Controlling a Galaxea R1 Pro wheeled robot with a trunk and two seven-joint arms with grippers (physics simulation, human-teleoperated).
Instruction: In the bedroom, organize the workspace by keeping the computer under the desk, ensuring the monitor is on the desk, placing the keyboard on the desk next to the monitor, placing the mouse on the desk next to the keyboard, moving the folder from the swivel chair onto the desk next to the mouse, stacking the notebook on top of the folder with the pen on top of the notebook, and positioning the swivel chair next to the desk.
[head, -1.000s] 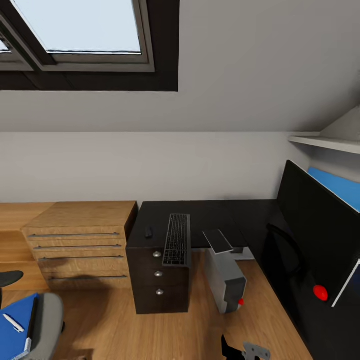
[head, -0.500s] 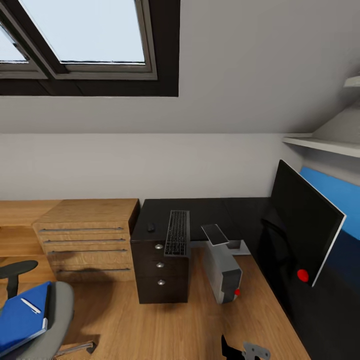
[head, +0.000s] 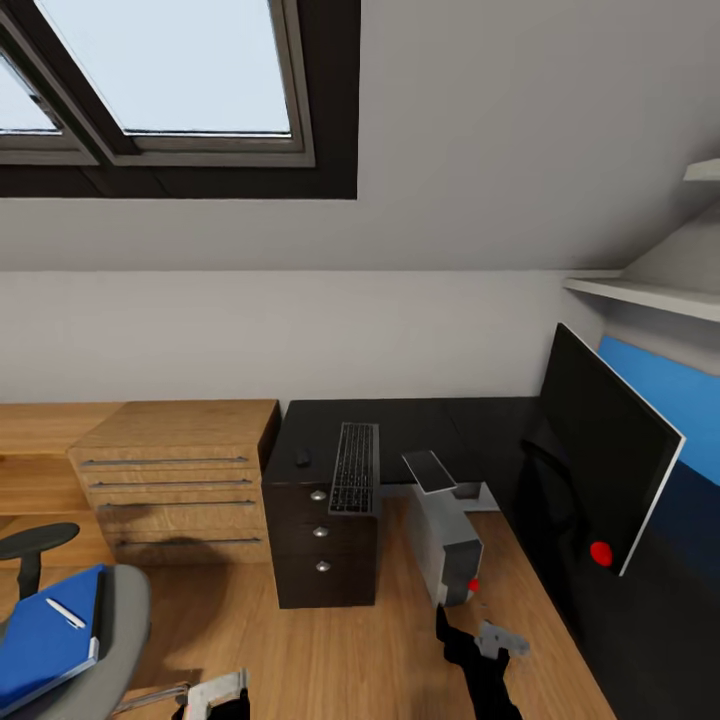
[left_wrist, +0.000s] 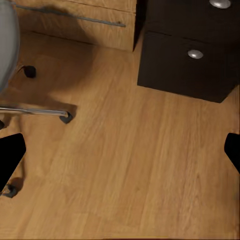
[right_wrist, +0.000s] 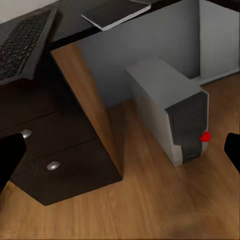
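Head view: keyboard (head: 355, 467) overhangs the front edge of the black table (head: 440, 430), mouse (head: 301, 457) just beside it near the left edge. Monitor (head: 600, 455) stands along the table's right arm. Computer (head: 445, 540) on the floor under the table. Folder (head: 45, 635) with pen (head: 66, 613) lies on the chair (head: 105, 640) seat. Risk: a nudge could tip the keyboard off.

Left wrist view: left end effector (left_wrist: 120, 152) spread wide, empty, over floor near the chair base (left_wrist: 35, 111); castors could roll if bumped.

Right wrist view: right end effector (right_wrist: 120, 150) released, empty, facing the computer; a low swing could knock it.
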